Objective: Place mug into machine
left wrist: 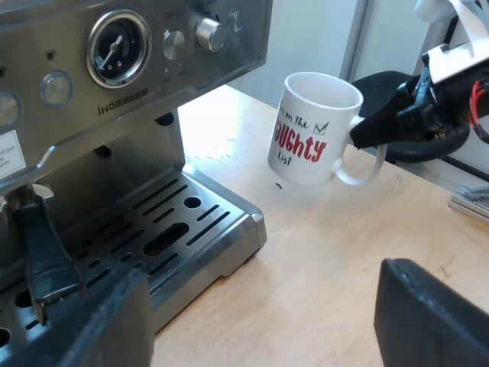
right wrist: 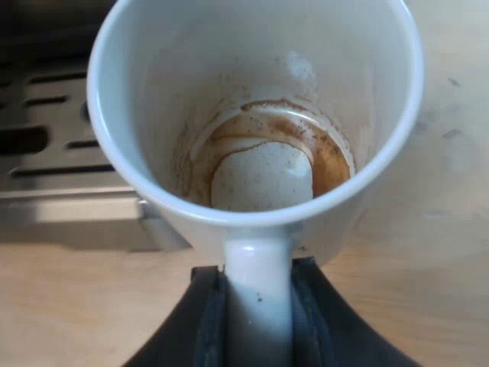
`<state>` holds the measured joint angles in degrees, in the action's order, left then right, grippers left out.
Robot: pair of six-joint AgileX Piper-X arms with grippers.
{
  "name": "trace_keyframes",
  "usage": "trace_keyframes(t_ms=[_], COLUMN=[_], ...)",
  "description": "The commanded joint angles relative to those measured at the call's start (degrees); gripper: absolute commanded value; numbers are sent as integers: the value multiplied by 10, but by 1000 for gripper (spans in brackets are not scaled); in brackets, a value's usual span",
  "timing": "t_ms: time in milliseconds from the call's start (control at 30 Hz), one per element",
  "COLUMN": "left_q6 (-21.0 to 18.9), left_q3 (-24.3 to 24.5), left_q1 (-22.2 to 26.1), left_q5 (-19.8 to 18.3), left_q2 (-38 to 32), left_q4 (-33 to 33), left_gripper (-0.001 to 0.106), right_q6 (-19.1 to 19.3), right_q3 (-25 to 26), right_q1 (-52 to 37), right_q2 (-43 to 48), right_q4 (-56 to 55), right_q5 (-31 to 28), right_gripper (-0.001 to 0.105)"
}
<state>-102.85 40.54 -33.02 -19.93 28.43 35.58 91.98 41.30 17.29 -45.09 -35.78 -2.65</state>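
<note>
pale wood makes up the table [left wrist: 328, 260], a smooth light board with a few small dark specks and a soft sheen where light falls beside the machine [left wrist: 114, 130]. behind it rises a plain whitish wall [left wrist: 313, 34] with a pale upright frame.

the machine is brushed steel, with a round gauge [left wrist: 117, 47] and a ridged knob [left wrist: 208, 33] on its face. its slotted drip tray [left wrist: 179, 229] sits bare at the front, low on the wood.

the white mug [left wrist: 313, 130] is held in the air above the table near the tray's corner, not on the tray. it carries red lettering and a small green tick. it leans a little, and its base hangs above the wood.

the right gripper [left wrist: 367, 134] has its black fingers pinched on the mug's handle. from its own wrist, the right gripper [right wrist: 258, 306] squeezes the white handle from both sides, and the mug [right wrist: 260, 115] opens upward, showing a brown coffee ring on its floor. past the rim lie the tray's slots [right wrist: 53, 160] and bare wood [right wrist: 76, 306].

the left gripper [left wrist: 267, 329] hangs over the table by the tray, fingers spread wide, holding nothing.
</note>
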Motion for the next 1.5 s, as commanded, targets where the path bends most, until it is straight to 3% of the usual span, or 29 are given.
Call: trace_keyframes(t_ms=[33,300,533,767,1033,1500], left_q6=[-3,-3,-3,-3,-2,0], left_q3=[4,4,4,3,-1,-2], left_q1=[-1,-1,-1,-1,-1,-1], left_q5=[-4,-4,-4,0,57,69], left_q2=[-1,-1,-1,-1,-1,-1], left_q4=[-7,-7,-3,32,67,65], left_gripper=[63,63,63,63,63,63], right_q6=[21,24,21,-3,-4,-5], right_q3=[4,5,7,7,8,89], right_q1=[27,170,224,249,265,271], right_q2=[9,9,9,9,6,-114], right_q4=[19,26,26,30,30,32], right_q5=[1,-90,-114,-114,-116,-90], right_gripper=[0,0,0,0,0,0])
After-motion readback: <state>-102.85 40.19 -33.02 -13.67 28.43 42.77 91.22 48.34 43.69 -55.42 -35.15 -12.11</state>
